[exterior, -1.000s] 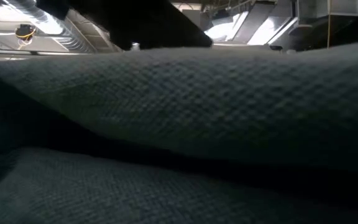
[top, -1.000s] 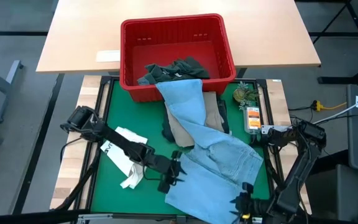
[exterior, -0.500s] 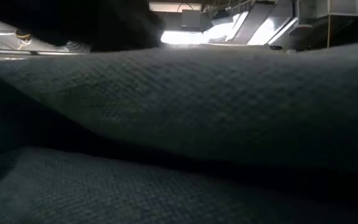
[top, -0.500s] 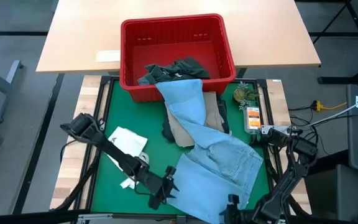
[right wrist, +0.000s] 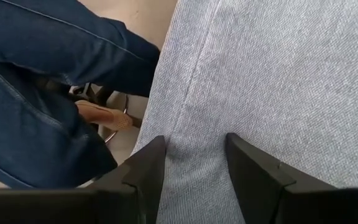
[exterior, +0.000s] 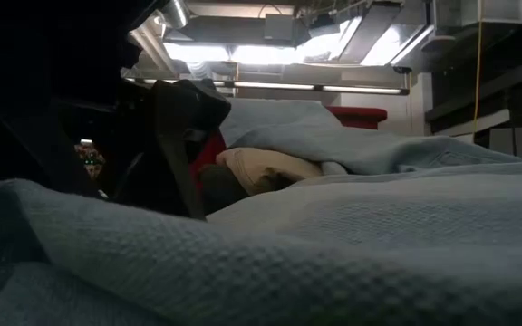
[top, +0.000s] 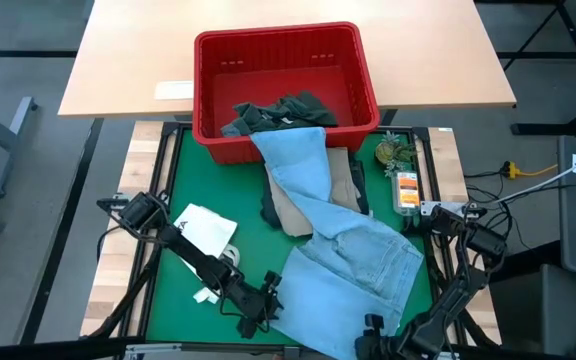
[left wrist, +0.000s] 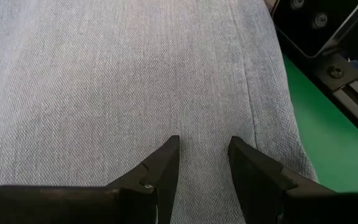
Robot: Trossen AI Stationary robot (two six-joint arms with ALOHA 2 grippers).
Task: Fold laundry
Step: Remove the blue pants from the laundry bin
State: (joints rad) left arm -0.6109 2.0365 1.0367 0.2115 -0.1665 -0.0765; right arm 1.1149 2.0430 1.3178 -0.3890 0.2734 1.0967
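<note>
On my left, a white tote bag lies flat on the green tabletop, beside my left arm. My left gripper sits low at the near edge of the light blue piece, and its fingers are pressed down on that cloth with a strip of it showing between them (apart, though I cannot tell whether they pinch a fold). The light blue piece runs from the near edge of the tabletop up the middle and drapes over the front wall of the red basket, where the dark green-grey piece is bunched inside. The beige piece lies partly under the blue, just in front of the basket, with a dark garment at its edge. To the right, my right gripper is at the near right corner of the same blue cloth, fingers apart and resting along a seam. Past them, my right wrist view catches dark blue jeans worn by a person near the tabletop.
</note>
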